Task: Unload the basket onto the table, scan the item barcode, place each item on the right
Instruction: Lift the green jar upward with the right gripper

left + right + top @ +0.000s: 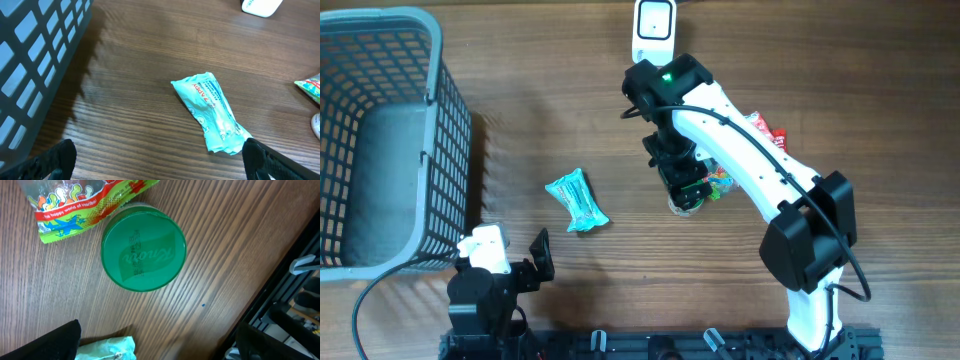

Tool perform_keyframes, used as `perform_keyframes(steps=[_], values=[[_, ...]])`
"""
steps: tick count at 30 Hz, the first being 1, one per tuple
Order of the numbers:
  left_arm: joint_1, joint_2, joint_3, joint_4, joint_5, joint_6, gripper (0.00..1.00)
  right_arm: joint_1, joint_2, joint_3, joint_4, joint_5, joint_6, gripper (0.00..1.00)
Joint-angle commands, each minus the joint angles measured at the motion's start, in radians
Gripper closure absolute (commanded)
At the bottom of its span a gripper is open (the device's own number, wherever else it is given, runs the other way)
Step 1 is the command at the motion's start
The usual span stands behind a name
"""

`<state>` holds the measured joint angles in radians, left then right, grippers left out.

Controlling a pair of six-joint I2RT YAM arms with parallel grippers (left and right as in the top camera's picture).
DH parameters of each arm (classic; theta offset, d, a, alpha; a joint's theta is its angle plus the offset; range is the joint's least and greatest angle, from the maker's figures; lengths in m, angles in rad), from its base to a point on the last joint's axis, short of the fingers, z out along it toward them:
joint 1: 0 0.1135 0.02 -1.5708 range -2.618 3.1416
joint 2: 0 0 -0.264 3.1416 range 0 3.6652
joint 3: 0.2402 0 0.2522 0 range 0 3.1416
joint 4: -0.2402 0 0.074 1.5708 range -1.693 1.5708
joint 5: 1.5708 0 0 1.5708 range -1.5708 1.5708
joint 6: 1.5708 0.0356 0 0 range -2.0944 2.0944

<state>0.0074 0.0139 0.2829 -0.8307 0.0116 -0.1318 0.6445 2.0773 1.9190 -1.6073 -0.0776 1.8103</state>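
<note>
the right gripper [157, 330] is held open, its jaws wide apart, directly above a jar [143, 248] with a green lid, and nothing is gripped. the jar is stood upright on the wooden surface [570, 110], slightly right of the middle, and is largely hidden by the right arm in the overhead view. a sweets bag [85, 205] is laid against the jar, its edge clear of the lid's rim. a white scanner [653, 30] is seen at the far edge of the surface, beyond the jar and well apart from it. a teal packet [212, 112] is laid flat to the left of the jar, between it and a grey basket [450, 150] that is set at the left side. the left gripper [159, 155] is likewise held open and empty, low at the near edge, and the packet is seen just ahead of its fingers [55, 160], apart from them.
</note>
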Motion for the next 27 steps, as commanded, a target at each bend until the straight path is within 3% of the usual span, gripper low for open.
perform_keyframes(steps=[1,16,18,22,25,27], values=[[-0.006,-0.005,-0.010,0.003,-0.013,0.023,0.00,-0.011,-0.006,-0.011,-0.001,0.053,0.023,0.00],[-0.006,-0.005,-0.010,0.003,-0.013,0.023,0.00,-0.045,-0.006,-0.322,0.264,0.027,0.006,0.00],[-0.006,-0.005,-0.010,0.003,-0.013,0.023,0.00,-0.050,-0.006,-0.338,0.319,0.029,-0.080,0.01],[-0.006,-0.005,-0.010,0.003,-0.013,0.023,0.00,-0.050,-0.006,-0.339,0.343,0.029,-0.226,0.18],[-0.006,-0.005,-0.010,0.003,-0.013,0.023,0.00,-0.050,-0.006,-0.339,0.395,0.029,-0.435,0.32],[-0.006,-0.005,-0.010,0.003,-0.013,0.023,0.00,-0.050,-0.006,-0.334,0.429,0.020,-0.586,0.34]])
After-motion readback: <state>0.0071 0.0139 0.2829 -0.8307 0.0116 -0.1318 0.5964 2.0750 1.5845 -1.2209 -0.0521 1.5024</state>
